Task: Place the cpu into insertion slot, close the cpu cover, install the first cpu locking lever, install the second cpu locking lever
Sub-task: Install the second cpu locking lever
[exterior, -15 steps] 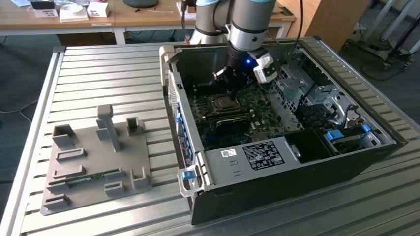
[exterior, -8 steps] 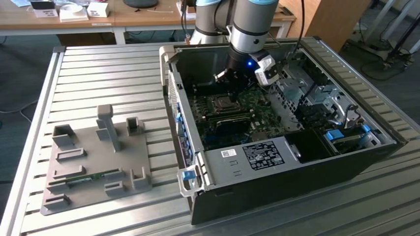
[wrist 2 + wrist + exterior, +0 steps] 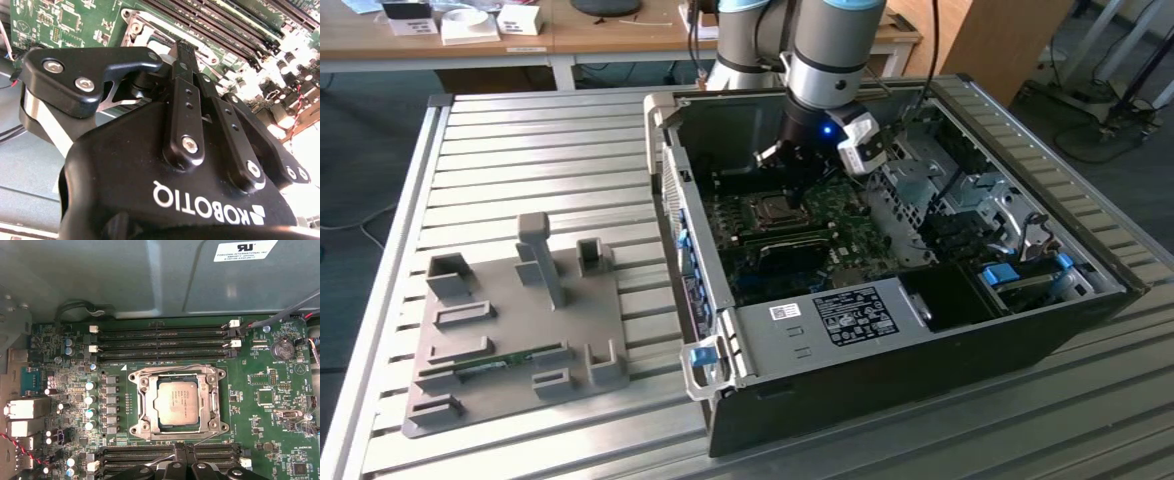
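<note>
Silvery cpu (image 3: 176, 401) sat under the closed cpu cover (image 3: 215, 402); the gripper (image 3: 184, 50), fingers pressed together, hovered close and risked slipping off a lever wire.

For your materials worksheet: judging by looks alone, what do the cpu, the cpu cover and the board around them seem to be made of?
The cpu: dull silvery-grey top, probably brushed or matt metal.
The cpu cover: brighter bare metal frame, likely steel, judging by its sheen.
The motherboard: green lacquered board, seemingly fibreglass laminate, with small soldered parts.
</note>
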Motion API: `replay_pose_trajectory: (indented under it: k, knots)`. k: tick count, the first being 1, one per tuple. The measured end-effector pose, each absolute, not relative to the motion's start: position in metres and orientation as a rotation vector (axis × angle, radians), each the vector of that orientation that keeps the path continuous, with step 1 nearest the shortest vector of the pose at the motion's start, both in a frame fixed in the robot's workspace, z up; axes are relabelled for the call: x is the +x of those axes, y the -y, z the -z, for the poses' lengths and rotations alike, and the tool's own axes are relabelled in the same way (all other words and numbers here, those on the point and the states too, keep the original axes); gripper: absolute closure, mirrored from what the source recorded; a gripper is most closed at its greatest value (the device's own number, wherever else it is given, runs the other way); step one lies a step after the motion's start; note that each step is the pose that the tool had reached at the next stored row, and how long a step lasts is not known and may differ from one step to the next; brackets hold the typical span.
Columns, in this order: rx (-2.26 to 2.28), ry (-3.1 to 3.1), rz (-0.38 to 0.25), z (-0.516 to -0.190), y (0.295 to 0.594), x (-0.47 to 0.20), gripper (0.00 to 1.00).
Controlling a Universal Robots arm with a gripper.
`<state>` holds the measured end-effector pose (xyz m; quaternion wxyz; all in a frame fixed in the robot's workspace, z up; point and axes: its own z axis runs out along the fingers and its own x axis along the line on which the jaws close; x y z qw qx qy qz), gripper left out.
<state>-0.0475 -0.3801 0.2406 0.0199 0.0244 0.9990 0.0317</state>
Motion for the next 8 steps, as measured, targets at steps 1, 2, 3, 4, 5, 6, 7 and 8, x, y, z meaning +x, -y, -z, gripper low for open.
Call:
replay_pose_trajectory:
  k: [1, 2, 3, 4, 5, 6, 7, 8]
  knots:
    - [0.076, -3.099, -0.099, -0.2405, 0.3801, -0.0480, 0.89]
    - [0.076, -3.099, -0.099, -0.2404, 0.3801, -0.0486, 0.89]
    - [0.076, -3.099, -0.099, -0.2404, 0.3801, -0.0494, 0.89]
    - [0.076, -3.099, -0.099, -0.2404, 0.3801, -0.0499, 0.89]
    - [0.076, -3.099, -0.098, -0.2404, 0.3801, -0.0503, 0.89]
    - [0.076, -3.099, -0.098, -0.2404, 0.3801, -0.0504, 0.89]
    - [0.076, -3.099, -0.098, -0.2404, 0.3801, -0.0507, 0.89]
    - [0.076, -3.099, -0.099, -0.2394, 0.3801, -0.0511, 0.89]
